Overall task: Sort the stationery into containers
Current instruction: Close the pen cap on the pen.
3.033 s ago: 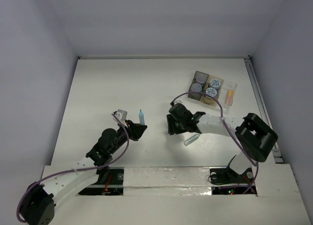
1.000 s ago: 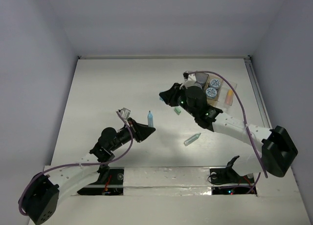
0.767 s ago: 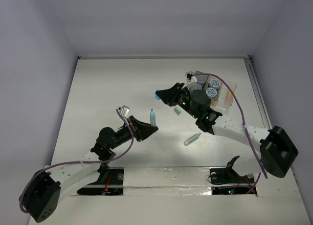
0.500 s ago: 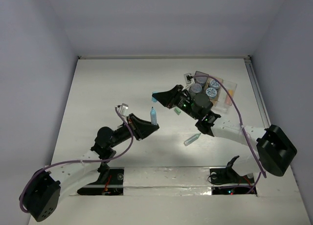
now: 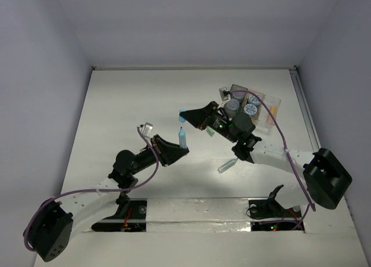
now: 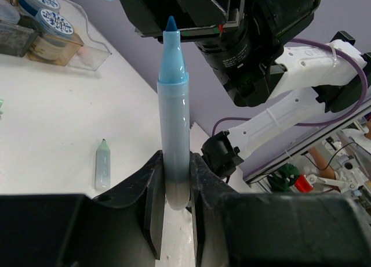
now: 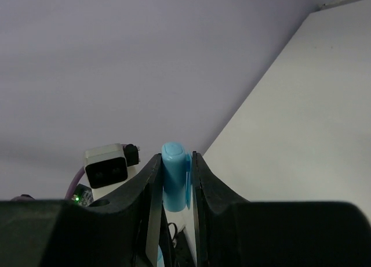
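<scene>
Pinching light blue marker (image 6: 173, 122) at its base, left gripper (image 6: 174, 183): axis upright, tip up, well left of trays (image 5: 279, 100). Right gripper (image 7: 175, 188), nearer trays, clamps blue cap (image 7: 175, 171). Mint stick (image 5: 228, 165) lies flat on white table (image 5: 133, 98); lilac walls (image 5: 191, 23).

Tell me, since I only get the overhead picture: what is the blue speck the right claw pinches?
Observer: The right wrist camera shows a light blue pen cap, rounded end outward, clamped in the right gripper.
Operator: And the left claw?
Observer: The left gripper clamps a light blue pen by its lower barrel; the felt tip is bare.
Operator: Do tip and cap line up?
Observer: In the left wrist view the tip points at the right gripper's dark housing; the cap's mouth is not shown.
</scene>
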Controlling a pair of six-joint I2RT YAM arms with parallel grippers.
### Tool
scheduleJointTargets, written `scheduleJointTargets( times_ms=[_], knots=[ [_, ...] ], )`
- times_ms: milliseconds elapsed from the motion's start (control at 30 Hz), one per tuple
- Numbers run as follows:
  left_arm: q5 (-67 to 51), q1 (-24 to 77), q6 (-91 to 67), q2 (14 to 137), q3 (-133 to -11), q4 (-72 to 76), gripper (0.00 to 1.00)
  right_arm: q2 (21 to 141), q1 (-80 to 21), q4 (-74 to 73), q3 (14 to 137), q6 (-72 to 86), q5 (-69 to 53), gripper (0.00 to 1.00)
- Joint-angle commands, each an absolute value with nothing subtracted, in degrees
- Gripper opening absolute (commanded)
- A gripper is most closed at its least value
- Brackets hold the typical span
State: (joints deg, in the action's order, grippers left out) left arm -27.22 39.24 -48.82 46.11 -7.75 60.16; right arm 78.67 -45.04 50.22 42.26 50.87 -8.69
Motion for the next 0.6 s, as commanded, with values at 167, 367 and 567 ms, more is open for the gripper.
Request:
scheduleJointTargets(
  times_ms=[167, 367, 567],
  knots=[
    [-28.04, 39.02, -48.52, 46.32, -9.67, 63.63, 0.00, 77.96, -45.44, 56.07, 42.01, 51.42, -10.90, 0.00],
    [-27.86, 39.02, -48.25, 46.41, -9.84, 63.28, 0.00, 77.34, -45.44, 55.90, 41.84, 51.07, -11.77, 0.00],
    [-27.60, 38.50, -48.08, 46.41, -10.37, 62.84, 0.00, 76.64, -45.44, 54.84, 41.31, 50.27, -12.48, 0.00]
  ],
)
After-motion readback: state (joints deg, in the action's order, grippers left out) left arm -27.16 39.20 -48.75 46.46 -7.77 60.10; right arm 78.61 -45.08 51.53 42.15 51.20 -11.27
